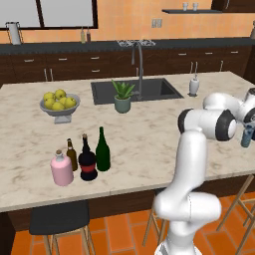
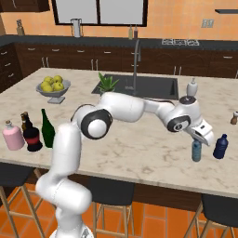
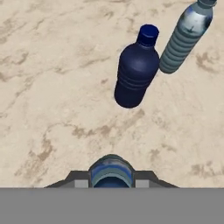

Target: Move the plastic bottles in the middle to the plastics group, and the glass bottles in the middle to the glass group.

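My gripper [image 2: 199, 141] is shut on the top of the small clear blue-tinted plastic bottle [image 2: 197, 152], which hangs upright at the counter's near right end. The hand view shows its cap [image 3: 111, 173] between my fingers. Just beyond stand a dark blue plastic bottle [image 3: 135, 70] [image 2: 221, 146] and a clear ribbed bottle [image 3: 186, 37]. Far to the left, the green glass bottle [image 1: 102, 149] and the black bottle with a red band [image 1: 87, 160] stand beside the pink flask [image 1: 62, 169] and the small brown bottle [image 1: 71, 154].
A bowl of lemons [image 1: 60, 102], a potted plant [image 1: 122, 97], the sink [image 1: 149, 88] with its faucet, and a white soap dispenser [image 1: 194, 84] sit further back on the marble counter [image 1: 144, 134]. A small brown shaker [image 2: 234, 117] stands at the right edge. Stools stand below the counter's front.
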